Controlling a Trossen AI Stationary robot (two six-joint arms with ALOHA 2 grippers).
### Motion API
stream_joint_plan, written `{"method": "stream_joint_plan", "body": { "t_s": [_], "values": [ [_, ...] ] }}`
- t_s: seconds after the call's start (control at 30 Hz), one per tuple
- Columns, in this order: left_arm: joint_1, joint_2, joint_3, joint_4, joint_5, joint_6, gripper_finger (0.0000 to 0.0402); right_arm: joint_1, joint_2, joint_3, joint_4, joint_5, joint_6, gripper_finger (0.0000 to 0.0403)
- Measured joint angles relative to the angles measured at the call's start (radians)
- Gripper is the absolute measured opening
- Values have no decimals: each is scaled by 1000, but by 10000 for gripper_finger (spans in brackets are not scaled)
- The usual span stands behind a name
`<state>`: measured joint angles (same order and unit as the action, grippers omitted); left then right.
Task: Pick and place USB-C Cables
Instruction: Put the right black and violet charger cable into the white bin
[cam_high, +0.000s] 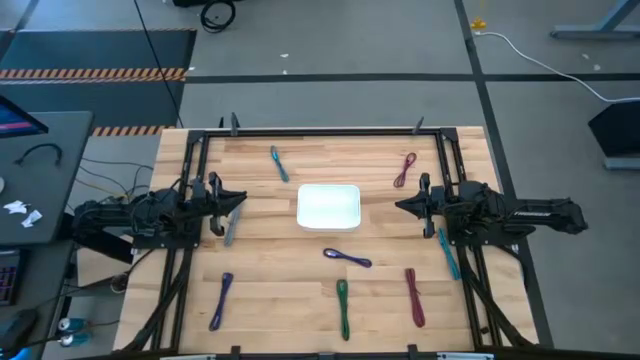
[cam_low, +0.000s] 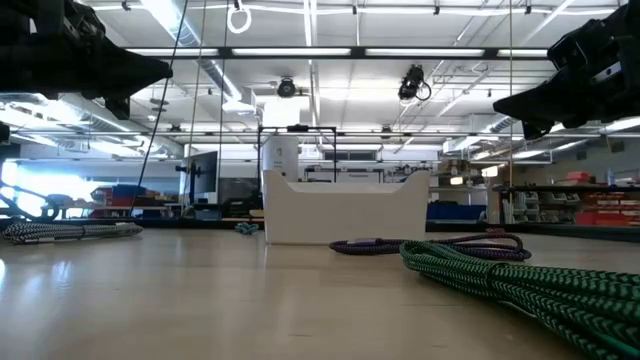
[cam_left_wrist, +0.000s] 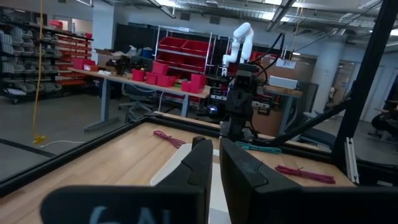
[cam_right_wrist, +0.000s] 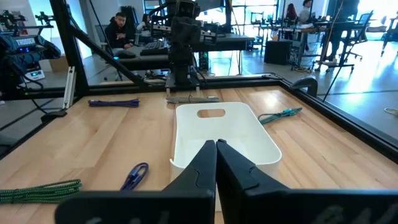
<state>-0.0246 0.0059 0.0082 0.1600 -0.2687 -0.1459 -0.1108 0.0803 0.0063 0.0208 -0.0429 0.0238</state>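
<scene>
Several short bundled cables lie flat on the wooden table around a white tray (cam_high: 328, 207): a teal one (cam_high: 279, 163), a dark red one (cam_high: 405, 170), a grey one (cam_high: 231, 228), a second teal one (cam_high: 448, 252), two purple ones (cam_high: 347, 258) (cam_high: 221, 300), a green one (cam_high: 343, 307) and a red one (cam_high: 414, 297). My left gripper (cam_high: 240, 200) (cam_left_wrist: 216, 163) hovers shut to the left of the tray, above the grey cable. My right gripper (cam_high: 400, 205) (cam_right_wrist: 216, 144) hovers shut to the right of the tray. Both point at the tray (cam_right_wrist: 224, 134) and are held above the table.
A black frame (cam_high: 320, 131) runs round the table's edges. In the low view the green cable (cam_low: 520, 285) lies nearest, with a purple one (cam_low: 430, 245) in front of the tray (cam_low: 345, 210). A person (cam_right_wrist: 118, 31) sits beyond the table's left side.
</scene>
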Motion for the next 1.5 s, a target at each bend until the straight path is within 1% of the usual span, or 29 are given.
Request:
{"method": "stream_joint_plan", "body": {
  "t_s": [0.17, 0.33, 0.5, 0.63, 0.7, 0.9, 1.0, 1.13, 1.3, 1.43, 1.47, 1.5],
  "values": [
    [0, 0, 0, 0, 0, 3, 28, 0, 0, 0, 0, 0, 0, 8],
    [0, 0, 0, 39, -1, 131, 32, 0, 0, 0, 0, 0, 0, 8],
    [1, 0, 0, 47, -1, 128, 39, 0, 0, 0, 0, 0, 0, 8],
    [1, 0, 0, 51, -1, 127, 36, 0, 0, 0, 0, 0, 0, 8],
    [1, 0, 0, 54, -1, 102, 33, 0, 0, 0, 0, 0, 0, 8],
    [1, 0, 0, 57, 3, -221, 33, 0, 0, 0, 0, 0, 0, 8],
    [1, 0, 0, 68, 2, -286, 36, 0, 0, 0, 0, 0, 0, 8],
    [1, 0, 0, 66, 10, -285, 38, 0, 0, 0, 0, 0, 0, 8],
    [1, 0, 0, 65, 97, -186, 28, 0, 0, 0, 0, 0, 0, 8],
    [1, 0, 0, 65, 152, -183, 19, 0, 0, 0, 3, 0, -1, 8],
    [1, 0, 0, 64, 166, -183, 17, 0, 0, 0, 15, -1, 6, 8],
    [1, 0, 0, 64, 178, -182, 17, 1, 0, 0, 38, -8, 47, 8]
  ]
}}
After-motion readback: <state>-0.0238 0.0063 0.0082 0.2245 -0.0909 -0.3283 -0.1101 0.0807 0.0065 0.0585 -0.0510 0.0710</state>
